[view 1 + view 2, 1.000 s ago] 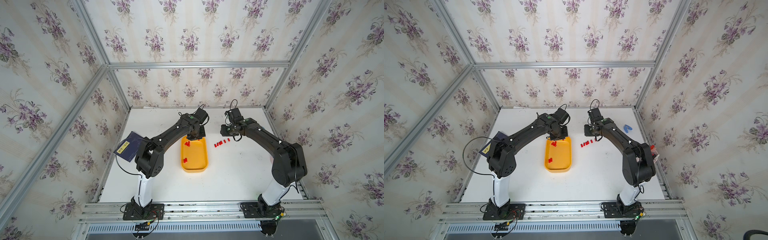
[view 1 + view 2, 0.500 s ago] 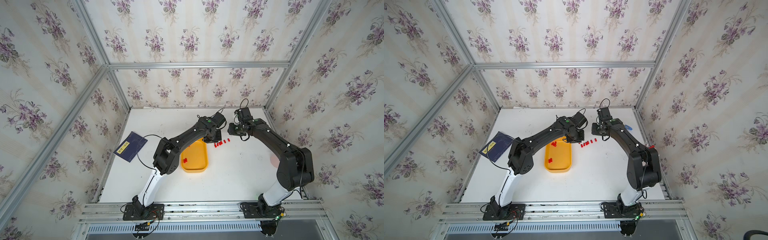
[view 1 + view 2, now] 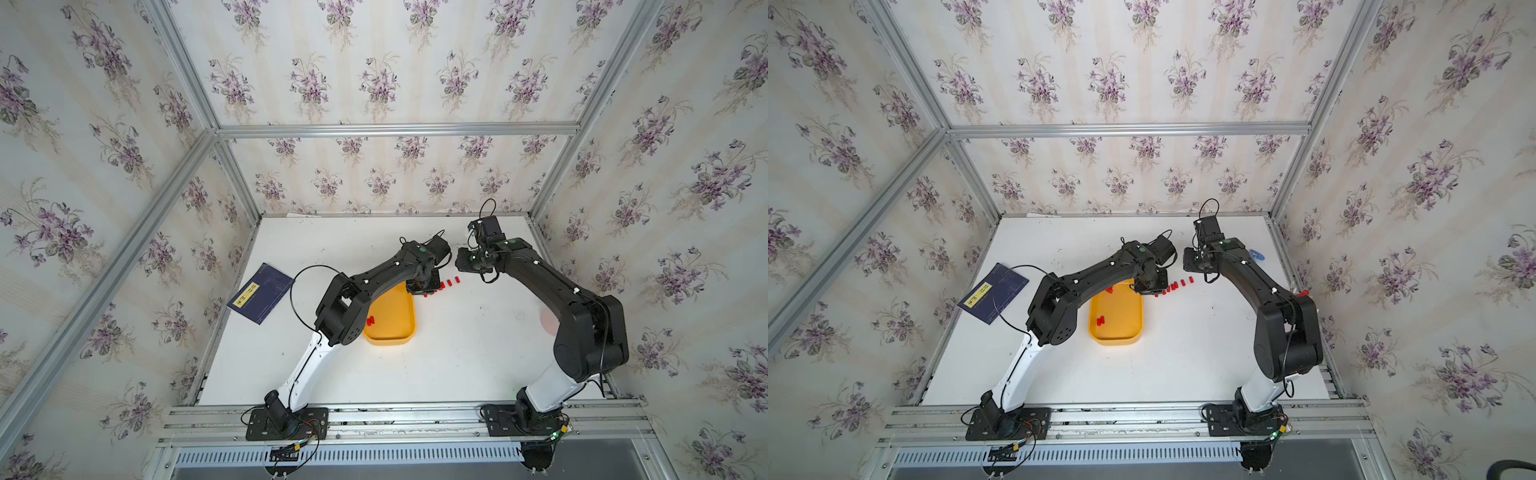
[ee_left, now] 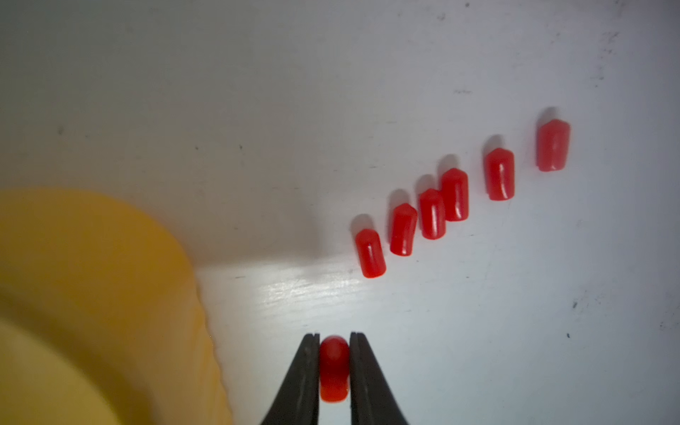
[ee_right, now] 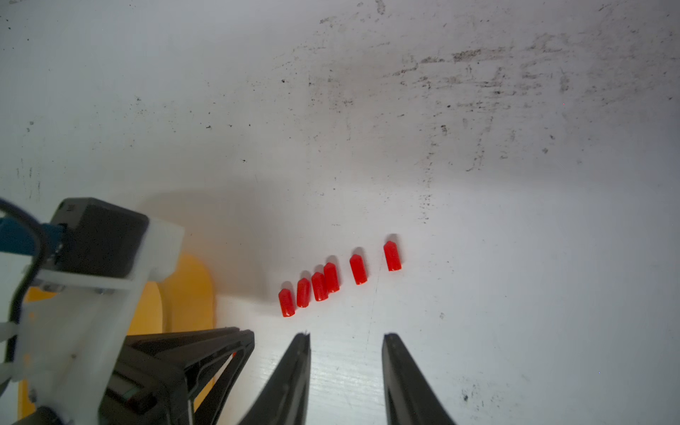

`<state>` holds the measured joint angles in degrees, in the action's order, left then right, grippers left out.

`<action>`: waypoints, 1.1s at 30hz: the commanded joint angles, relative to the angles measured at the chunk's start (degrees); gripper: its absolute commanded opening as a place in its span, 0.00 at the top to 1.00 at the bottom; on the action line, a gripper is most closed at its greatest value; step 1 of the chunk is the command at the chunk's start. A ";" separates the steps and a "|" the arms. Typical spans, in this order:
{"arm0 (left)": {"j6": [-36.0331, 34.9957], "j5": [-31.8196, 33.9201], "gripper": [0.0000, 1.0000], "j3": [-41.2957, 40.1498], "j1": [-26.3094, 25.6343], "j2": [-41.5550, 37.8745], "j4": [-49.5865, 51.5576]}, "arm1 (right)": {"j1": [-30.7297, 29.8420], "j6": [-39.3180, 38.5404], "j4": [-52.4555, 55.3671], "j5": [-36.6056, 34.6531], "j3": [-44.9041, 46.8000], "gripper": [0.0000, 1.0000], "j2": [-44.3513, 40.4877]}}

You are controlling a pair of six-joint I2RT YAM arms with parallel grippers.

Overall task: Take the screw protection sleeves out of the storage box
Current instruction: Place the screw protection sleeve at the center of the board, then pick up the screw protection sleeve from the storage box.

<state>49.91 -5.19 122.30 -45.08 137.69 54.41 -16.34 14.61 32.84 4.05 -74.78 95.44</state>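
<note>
The yellow storage box (image 3: 390,334) (image 3: 1116,337) lies mid-table, with several red screw protection sleeves (image 3: 370,320) (image 3: 1100,320) inside it. Several more sleeves (image 3: 444,285) (image 4: 432,213) (image 5: 319,286) lie in a slanted row on the white table just right of the box's far end. My left gripper (image 4: 334,336) (image 3: 424,287) hovers low beside the box's rim (image 4: 110,257), at the near end of that row, shut on one red sleeve (image 4: 334,368). My right gripper (image 5: 346,336) (image 3: 467,262) stands open and empty above the row's far right end.
A dark blue booklet (image 3: 261,297) with a yellow label lies at the table's left edge. A pale pink cup (image 3: 549,322) shows behind the right arm near the right edge. A small blue object (image 3: 1257,254) lies far right. The two grippers are close together.
My left gripper has swung right, from over the box's far end to the table beside the sleeve row, carrying a sleeve. The right gripper has drawn back to the right.
</note>
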 commanded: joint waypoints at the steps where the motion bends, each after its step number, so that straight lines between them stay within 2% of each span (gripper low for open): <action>1: 0.46 1.22 0.80 -0.15 -0.10 0.56 -0.25 | -0.01 -0.57 -0.41 -0.05 0.16 0.62 -0.34; 14: 1.92 3.08 0.78 0.72 -0.01 2.99 -1.22 | -0.01 -0.90 -0.63 -0.03 0.95 0.62 -0.35; 23: 2.30 3.72 0.73 1.10 0.08 3.14 -1.14 | 0.00 -0.91 -0.65 -0.17 1.30 0.62 -0.45; 33: 1.82 2.24 0.66 -0.37 0.08 -3.54 -2.43 | -0.01 -0.51 -0.68 -0.18 0.79 0.62 -1.19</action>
<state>51.62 -2.59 122.23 -45.01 135.85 52.53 -16.34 13.74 32.71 3.90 -73.63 94.74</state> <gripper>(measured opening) 0.336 0.378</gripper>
